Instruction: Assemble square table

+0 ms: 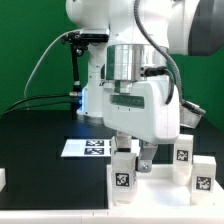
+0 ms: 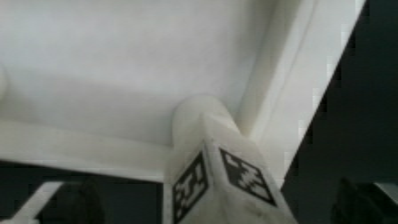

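Observation:
The white square slab (image 1: 160, 186) lies on the black table at the front right. In the wrist view its flat face (image 2: 125, 70) and raised rim (image 2: 302, 60) fill the upper left. A white tagged leg (image 1: 122, 176) stands at the slab's near corner, on the exterior view's left. In the wrist view this leg (image 2: 222, 170) points into the rim's corner. My gripper (image 1: 136, 157) hangs right over it. In the wrist view the gripper (image 2: 210, 208) is open, its dark fingers (image 2: 54, 205) wide on either side with gaps to the leg. Two more tagged legs (image 1: 182, 151) (image 1: 203, 177) stand on the slab's right side.
The marker board (image 1: 88, 148) lies flat on the table behind the slab, on the exterior view's left. A small white part (image 1: 3, 178) sits at the far left edge. The robot base and cables stand at the back before a green backdrop.

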Tool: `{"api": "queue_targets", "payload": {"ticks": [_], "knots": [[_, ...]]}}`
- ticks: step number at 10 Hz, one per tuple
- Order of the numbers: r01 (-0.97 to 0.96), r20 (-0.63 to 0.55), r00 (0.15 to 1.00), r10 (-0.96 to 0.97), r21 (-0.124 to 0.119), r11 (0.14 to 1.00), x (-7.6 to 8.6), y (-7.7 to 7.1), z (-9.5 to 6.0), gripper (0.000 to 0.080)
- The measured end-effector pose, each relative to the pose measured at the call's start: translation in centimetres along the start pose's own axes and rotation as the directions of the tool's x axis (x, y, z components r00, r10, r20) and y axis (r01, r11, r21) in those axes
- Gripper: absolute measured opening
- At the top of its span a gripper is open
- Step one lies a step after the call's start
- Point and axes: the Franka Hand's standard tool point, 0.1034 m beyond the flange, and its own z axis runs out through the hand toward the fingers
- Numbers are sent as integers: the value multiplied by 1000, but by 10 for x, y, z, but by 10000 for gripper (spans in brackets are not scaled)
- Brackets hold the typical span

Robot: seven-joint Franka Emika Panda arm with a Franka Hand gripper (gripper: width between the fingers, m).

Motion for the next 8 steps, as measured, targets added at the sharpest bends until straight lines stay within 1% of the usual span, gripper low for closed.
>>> {"api": "queue_targets", "payload": {"ticks": [2,3,4,6,8], "knots": [[139,0,990,-139,0,990,2,1,0,649],[208,32,977,-209,30,978,9,4,-1,649],[293,49,954,-295,40,955,15,6,-1,649],[393,46,918,-394,39,919,13,6,1,649],[529,34,848,-529,28,848,17,8,1,649]]}}
